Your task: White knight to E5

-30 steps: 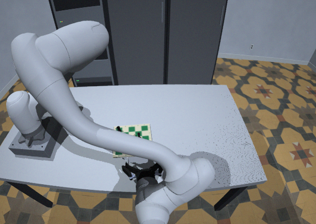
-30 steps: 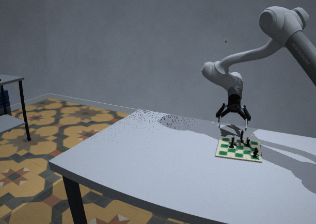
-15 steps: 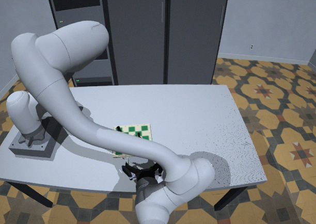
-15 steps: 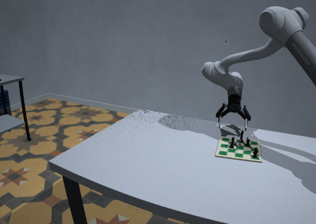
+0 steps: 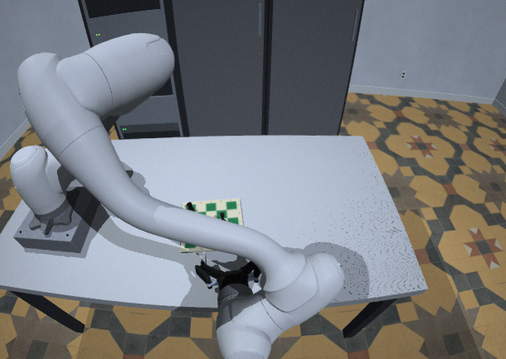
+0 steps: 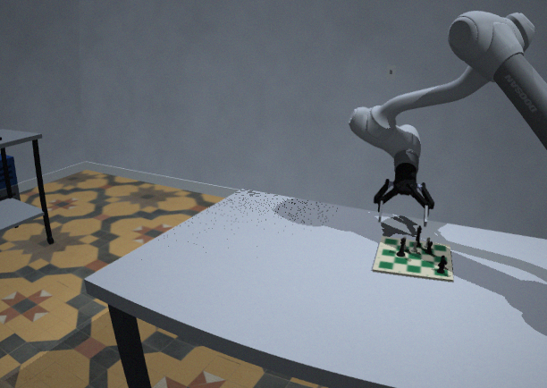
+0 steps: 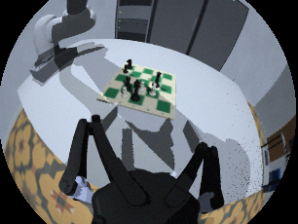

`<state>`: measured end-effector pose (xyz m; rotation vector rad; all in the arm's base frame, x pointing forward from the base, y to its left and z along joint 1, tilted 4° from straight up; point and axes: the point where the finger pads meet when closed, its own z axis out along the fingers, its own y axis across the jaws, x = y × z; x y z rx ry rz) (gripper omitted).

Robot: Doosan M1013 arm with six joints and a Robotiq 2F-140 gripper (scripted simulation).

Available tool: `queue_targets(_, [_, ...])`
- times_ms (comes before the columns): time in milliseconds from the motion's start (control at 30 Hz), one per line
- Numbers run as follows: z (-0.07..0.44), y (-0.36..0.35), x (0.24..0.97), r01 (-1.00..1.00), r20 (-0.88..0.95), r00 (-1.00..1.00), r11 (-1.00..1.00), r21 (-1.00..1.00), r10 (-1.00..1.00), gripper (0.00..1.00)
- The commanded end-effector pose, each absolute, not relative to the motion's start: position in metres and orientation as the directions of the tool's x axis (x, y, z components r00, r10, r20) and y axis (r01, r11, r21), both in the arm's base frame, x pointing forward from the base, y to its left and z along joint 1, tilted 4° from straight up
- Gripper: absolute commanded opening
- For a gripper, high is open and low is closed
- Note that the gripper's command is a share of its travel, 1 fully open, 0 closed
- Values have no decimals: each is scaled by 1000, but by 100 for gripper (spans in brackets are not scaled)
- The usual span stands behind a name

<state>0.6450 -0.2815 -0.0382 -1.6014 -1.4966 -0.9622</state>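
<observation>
The small green-and-cream chessboard [image 6: 413,259] lies on the grey table. It also shows in the top view [image 5: 212,222], half hidden by my arm, and in the wrist view [image 7: 141,89]. The white knight [image 7: 158,80] is a small pale piece among several black pieces [image 6: 402,246]; in the exterior view it is a faint pale spot [image 6: 415,248]. I cannot read its square. My gripper [image 6: 403,219] is open and empty. It hangs above the table just off one edge of the board, fingers pointing down. It also shows in the top view [image 5: 229,274] and the wrist view [image 7: 145,158].
My arm's base [image 5: 45,227] stands on the table's left end. My forearm [image 5: 198,227] crosses high over the board. Dark cabinets [image 5: 264,53] stand behind the table. A small shelf [image 6: 18,173] stands on the floor far off.
</observation>
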Motion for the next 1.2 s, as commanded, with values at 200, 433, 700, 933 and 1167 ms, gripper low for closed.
queue_targets(200, [-38,-281,645,998,891,42,-56,-19,452,100])
queue_targets(433, [-29,-282,645,998,891,42,-56,-19,452,100])
queue_targets(700, [19,-285,646,998,891,42,-56,-19,452,100])
queue_targets(933, [45,-287,646,998,891,42,-56,-19,452,100])
queue_targets(1167, [49,-286,646,998,887,42,-56,-18,460,100])
